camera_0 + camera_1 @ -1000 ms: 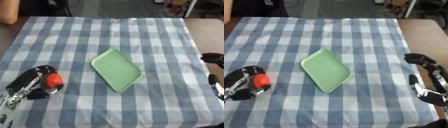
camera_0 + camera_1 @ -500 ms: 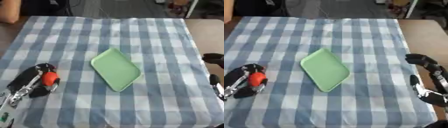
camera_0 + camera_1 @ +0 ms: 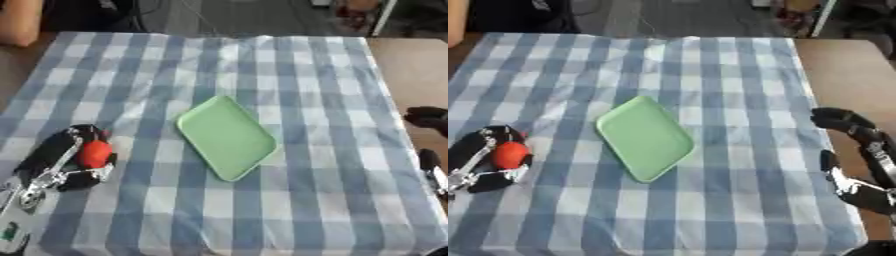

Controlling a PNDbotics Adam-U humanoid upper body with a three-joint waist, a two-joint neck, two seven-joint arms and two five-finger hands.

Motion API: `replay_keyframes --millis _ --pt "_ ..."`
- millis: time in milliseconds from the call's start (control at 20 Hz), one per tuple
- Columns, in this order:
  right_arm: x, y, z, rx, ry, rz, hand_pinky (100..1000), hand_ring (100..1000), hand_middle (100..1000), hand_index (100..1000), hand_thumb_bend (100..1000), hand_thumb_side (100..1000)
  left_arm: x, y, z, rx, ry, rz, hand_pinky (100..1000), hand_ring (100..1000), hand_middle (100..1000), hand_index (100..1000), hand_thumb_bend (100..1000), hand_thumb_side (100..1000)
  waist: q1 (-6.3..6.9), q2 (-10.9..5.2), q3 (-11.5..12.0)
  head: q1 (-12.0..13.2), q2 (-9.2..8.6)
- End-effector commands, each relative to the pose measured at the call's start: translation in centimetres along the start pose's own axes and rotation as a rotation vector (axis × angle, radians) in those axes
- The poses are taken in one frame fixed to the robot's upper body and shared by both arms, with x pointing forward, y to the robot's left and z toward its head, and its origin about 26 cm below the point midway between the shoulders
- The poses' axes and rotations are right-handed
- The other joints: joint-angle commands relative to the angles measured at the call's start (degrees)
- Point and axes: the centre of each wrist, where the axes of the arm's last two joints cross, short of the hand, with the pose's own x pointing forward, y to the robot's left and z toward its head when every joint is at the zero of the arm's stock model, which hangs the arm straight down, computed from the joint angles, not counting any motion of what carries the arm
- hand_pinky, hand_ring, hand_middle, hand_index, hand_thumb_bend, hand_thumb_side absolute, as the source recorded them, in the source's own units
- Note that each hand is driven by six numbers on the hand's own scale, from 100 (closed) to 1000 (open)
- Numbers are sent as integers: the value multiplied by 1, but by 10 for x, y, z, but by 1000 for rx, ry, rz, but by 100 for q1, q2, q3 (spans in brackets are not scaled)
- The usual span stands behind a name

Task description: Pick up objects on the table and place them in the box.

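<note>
Our left hand [image 3: 61,162] is curled around a small red object [image 3: 94,154], left of the green tray [image 3: 227,137] on the table [image 3: 332,100]. It looks light, smooth, likely slippery; we would cradle it from its sides. Our right hand [image 3: 859,155], right of the tray, rests loosely empty.

- Tablecloth [image 3: 262,200]: blue and white checks.
- Tray [image 3: 227,137] in the middle: plain pale green.
- Ball [image 3: 94,153] at the near left: orange-red.
- Left hand [image 3: 54,162] round the ball: black with silver parts.
- Right hand [image 3: 859,160] at the right edge: black with silver parts.
- Table [image 3: 842,70] at the far right: brown.
</note>
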Motion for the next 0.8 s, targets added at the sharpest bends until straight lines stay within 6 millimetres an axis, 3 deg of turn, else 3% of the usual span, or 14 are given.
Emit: replay_keyframes --millis 50,200,400,450,500,650,800 --pt "2 -11 0 225 -190 139 832 829 855 842 100 451 -5 7 2 17 20 4 566 298 227 349 100 349 -13 -35 4 23 -36" --pt "2 -11 0 224 -188 139 832 829 855 842 100 451 -2 20 -2 85 23 70 564 296 238 324 100 387 -16 -38 15 4 -43" --pt "1 -10 1 223 -184 139 832 829 855 842 100 450 13 45 -12 179 3 287 560 291 252 289 100 459 -31 -36 30 -14 -47" --pt "1 -10 1 223 -184 139 832 829 855 842 100 450 19 53 -16 201 -15 354 561 293 255 283 100 542 -36 -37 33 -16 -46" --pt "1 -10 1 223 -183 139 832 829 855 842 100 450 25 62 -18 214 -31 413 562 293 255 282 100 480 -38 -37 36 -17 -47" --pt "1 -10 2 223 -183 138 832 829 855 842 100 450 45 89 -23 256 -107 537 564 293 255 278 100 493 -39 -42 36 -7 -52" --pt "1 -9 1 222 -184 137 832 829 855 842 100 453 58 103 -23 261 -151 593 566 293 255 278 100 489 -34 -45 29 -13 -63"
